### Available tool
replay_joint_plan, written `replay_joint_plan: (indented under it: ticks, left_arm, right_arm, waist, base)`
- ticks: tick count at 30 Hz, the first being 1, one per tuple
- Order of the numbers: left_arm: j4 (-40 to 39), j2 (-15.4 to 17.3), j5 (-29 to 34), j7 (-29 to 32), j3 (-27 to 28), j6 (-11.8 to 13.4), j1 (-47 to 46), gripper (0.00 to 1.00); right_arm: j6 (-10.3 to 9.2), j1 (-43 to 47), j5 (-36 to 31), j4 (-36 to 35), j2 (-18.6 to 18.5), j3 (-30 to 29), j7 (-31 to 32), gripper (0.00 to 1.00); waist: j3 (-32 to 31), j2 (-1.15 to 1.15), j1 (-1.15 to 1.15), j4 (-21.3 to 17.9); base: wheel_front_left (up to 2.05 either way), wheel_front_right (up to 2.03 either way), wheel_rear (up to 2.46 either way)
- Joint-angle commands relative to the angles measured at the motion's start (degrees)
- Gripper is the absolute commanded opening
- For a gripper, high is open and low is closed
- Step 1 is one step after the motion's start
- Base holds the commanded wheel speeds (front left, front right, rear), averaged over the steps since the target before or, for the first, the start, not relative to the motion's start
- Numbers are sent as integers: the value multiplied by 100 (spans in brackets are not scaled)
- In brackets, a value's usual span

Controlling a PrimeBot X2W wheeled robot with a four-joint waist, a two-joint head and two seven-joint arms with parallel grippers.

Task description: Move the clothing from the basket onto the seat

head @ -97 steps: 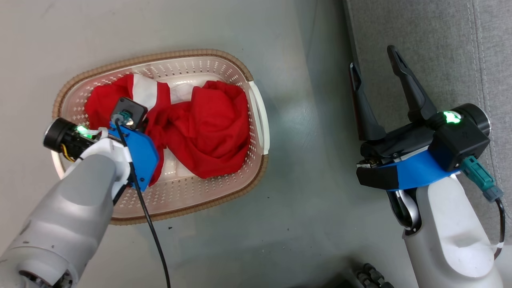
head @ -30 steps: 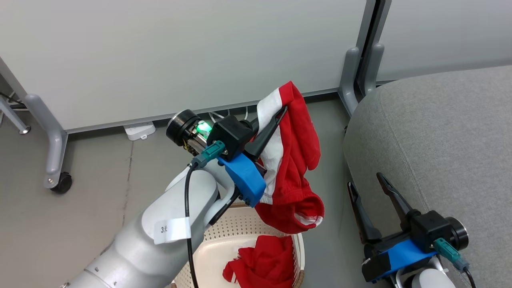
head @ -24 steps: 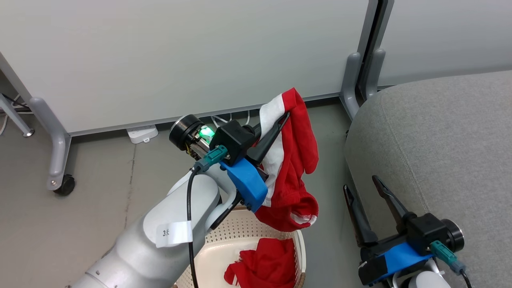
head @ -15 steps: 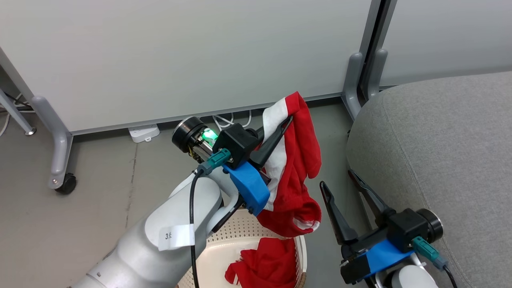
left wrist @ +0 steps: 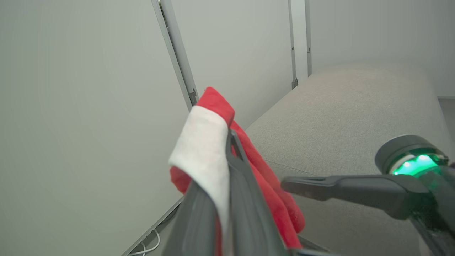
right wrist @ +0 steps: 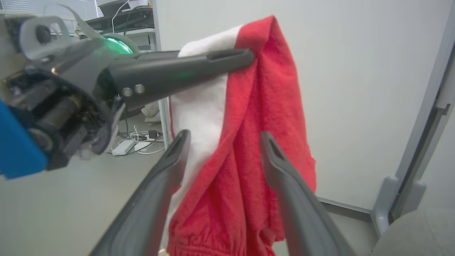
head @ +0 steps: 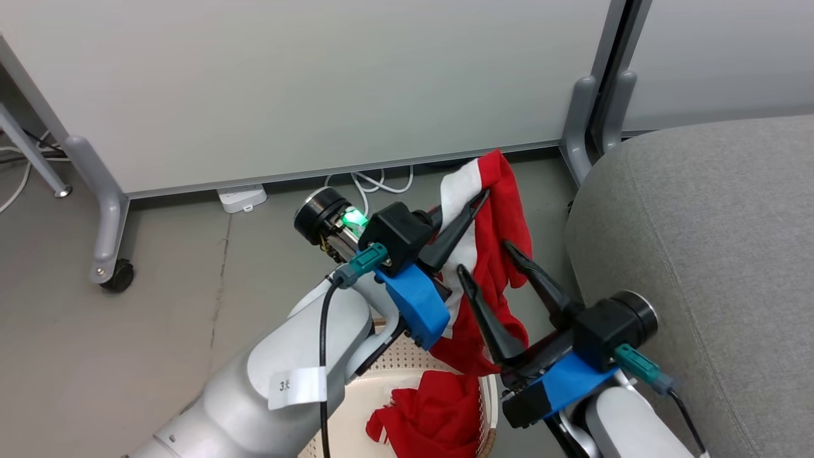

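Clothing (head: 509, 210) in left pincer's (head: 485, 193) grip

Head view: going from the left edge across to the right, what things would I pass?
Caster wheel → white power strip → red-and-white garment hanging in the air → grey seat.

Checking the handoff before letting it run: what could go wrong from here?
1. Left gripper pinches only the top fold of the striped garment; it could slip and drop.
2. Right gripper, open, straddles the hanging cloth close under the left one; closing may clash.
3. The garment hangs short of the seat; its hem might drag on the edge.
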Motion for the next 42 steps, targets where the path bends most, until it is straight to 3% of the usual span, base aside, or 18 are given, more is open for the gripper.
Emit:
replay_joint_plan:
  ticks: [1,14,15,16,37,38,39,42]
  left_arm:
    - [-35,-24,11,-18,-21,31,-23,0]
    - [-251,-122,49,-35,-135,49,-167,0]
    - [-260,-125,49,-39,-140,50,-166,0]
    - [-269,-129,45,-40,-145,54,-166,0]
    - [-246,-61,-68,-51,-137,152,-126,0]
    - [-234,-61,-74,-30,-139,165,-117,83]
    - [-230,-55,-66,-28,-144,169,-122,100]
    - [-218,-33,-79,-28,-155,184,-127,100]
  right_arm:
    - [3,-149,-1,67,-13,89,-22,100]
    - [3,-817,-84,1056,47,439,-22,100]
    - [3,-855,-48,1106,55,446,-22,18]
    - [3,-902,-29,1134,66,459,-22,0]
    - [3,-903,52,1186,93,586,-22,0]
    - [3,-899,37,1174,94,595,-22,0]
    - [3,-891,23,1161,93,598,-22,0]
    - [3,-879,10,1135,93,605,-22,0]
  waist:
    - [23,0,0,31]
    - [141,0,0,196]
    - [144,0,0,203]
    - [148,0,0,210]
    - [130,0,0,170]
    - [133,0,0,166]
    - [138,0,0,164]
    - [158,0,0,153]
  base:
    - [0,0,0]
    - [0,0,0]
    - [0,0,0]
    - [0,0,0]
    - [0,0,0]
    - [0,0,0]
    - [0,0,0]
    - [0,0,0]
